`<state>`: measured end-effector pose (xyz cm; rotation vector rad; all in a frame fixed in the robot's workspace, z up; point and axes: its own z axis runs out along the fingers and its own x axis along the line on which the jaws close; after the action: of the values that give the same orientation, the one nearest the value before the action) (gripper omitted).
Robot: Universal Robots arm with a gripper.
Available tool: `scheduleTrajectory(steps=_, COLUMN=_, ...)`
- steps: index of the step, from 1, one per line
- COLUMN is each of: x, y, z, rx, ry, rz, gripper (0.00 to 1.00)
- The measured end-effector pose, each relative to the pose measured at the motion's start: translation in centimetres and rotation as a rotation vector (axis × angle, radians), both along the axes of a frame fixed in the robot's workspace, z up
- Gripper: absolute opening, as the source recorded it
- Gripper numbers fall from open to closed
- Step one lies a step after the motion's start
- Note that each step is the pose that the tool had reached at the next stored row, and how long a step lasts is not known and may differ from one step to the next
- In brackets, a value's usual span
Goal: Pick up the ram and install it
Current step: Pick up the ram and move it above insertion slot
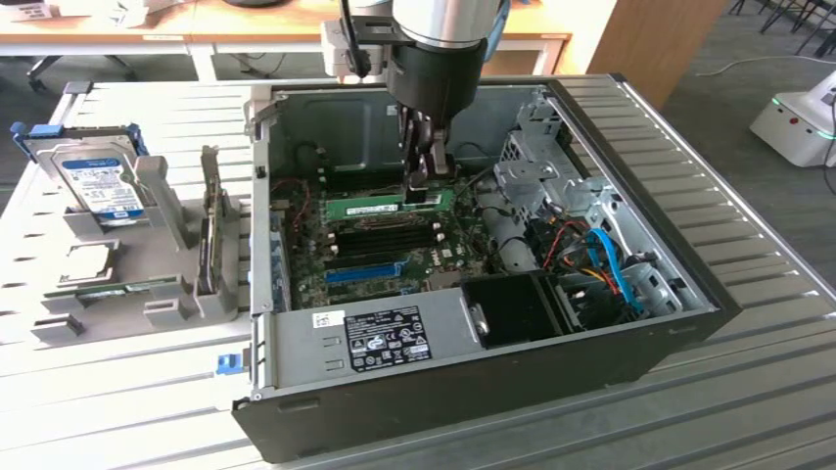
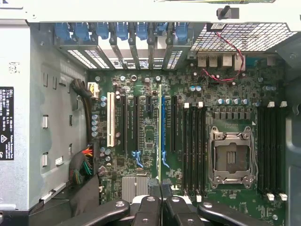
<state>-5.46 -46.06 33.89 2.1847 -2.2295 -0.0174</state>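
One tool [image 1: 421,194], narrow and tight on the ram [image 1: 372,206], low in the open computer case [image 1: 457,397], above the motherboard [image 1: 379,257].

Pale ribbed metal tabletop [image 1: 770,392] across the foreground, light wooden desks [image 1: 157,24] along the far side, tall tan wooden panel [image 1: 653,44] beside them, grey carpeted floor [image 1: 731,98] beyond, all in soft, even light.

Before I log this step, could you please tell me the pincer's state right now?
Pincer: closed on the ram, inside the computer case.
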Motion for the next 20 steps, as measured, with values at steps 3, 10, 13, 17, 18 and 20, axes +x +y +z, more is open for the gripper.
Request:
scheduleTrajectory(steps=3, x=0.0, y=0.00, z=0.00, rx=0.0000, ry=0.0000, rz=0.000, gripper=0.12)
scheduleTrajectory(steps=10, x=0.0, y=0.14, z=-0.01, rx=0.0001, ry=0.0000, rz=0.000, gripper=0.12)
scheduleTrajectory(steps=13, x=-0.1, y=0.39, z=-0.02, rx=0.0000, ry=-0.0001, rz=0.000, gripper=0.12)
scheduleTrajectory(steps=17, x=-0.1, y=0.84, z=-0.05, rx=0.0001, ry=-0.0001, rz=0.000, gripper=0.12)
scheduleTrajectory(steps=18, x=-0.1, y=0.96, z=-0.05, rx=0.0000, ry=0.0000, rz=0.000, gripper=0.12)
scheduleTrajectory(steps=20, x=-0.1, y=1.23, z=-0.07, rx=0.0001, ry=0.0000, rz=0.000, gripper=0.12)
